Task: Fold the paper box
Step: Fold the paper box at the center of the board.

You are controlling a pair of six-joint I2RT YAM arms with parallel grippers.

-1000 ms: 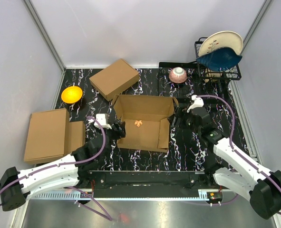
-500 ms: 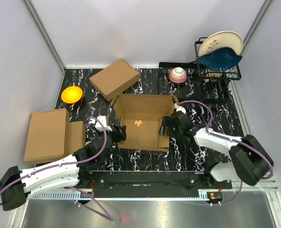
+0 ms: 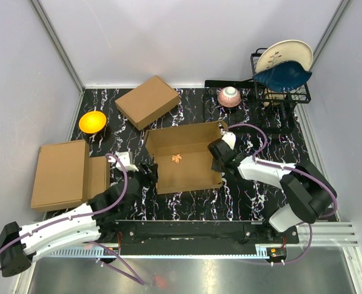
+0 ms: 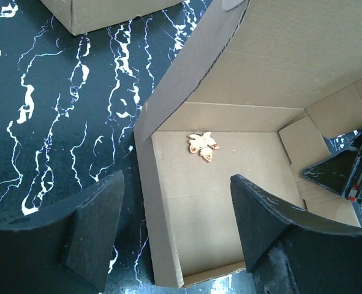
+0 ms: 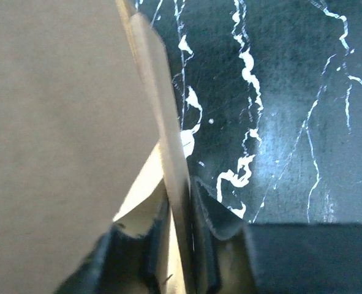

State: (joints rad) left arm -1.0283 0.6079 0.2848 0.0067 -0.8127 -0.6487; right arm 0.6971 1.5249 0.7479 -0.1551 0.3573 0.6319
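the paper box [image 3: 187, 168] sits in the middle of the black table [image 3: 193, 205]. it is open on top, its walls are partly up, and a little tan leaf-shaped thing [image 3: 177, 158] lies on its floor.

i think the big worry is the right side wall. it is thin card, and the right gripper [image 3: 217, 150] has it pinched right at the edge. if that arm pulls or twists too hard, the wall could crease in the wrong place or rip. the box looks light too, so a push from one side could make it slide or turn on the table and not fold. the left side wall could get squashed if the left gripper [image 3: 147, 173] shuts on it crooked.

now the jaws. the right ones are nearly together, with the box wall squeezed between them. the close-up view shows the card edge running straight through the gap. the left ones are spread wide. the left wall of the box stands in the space between them, but neither finger [image 4: 95, 233] looks like it touches the card, so that gripper holds nothing.
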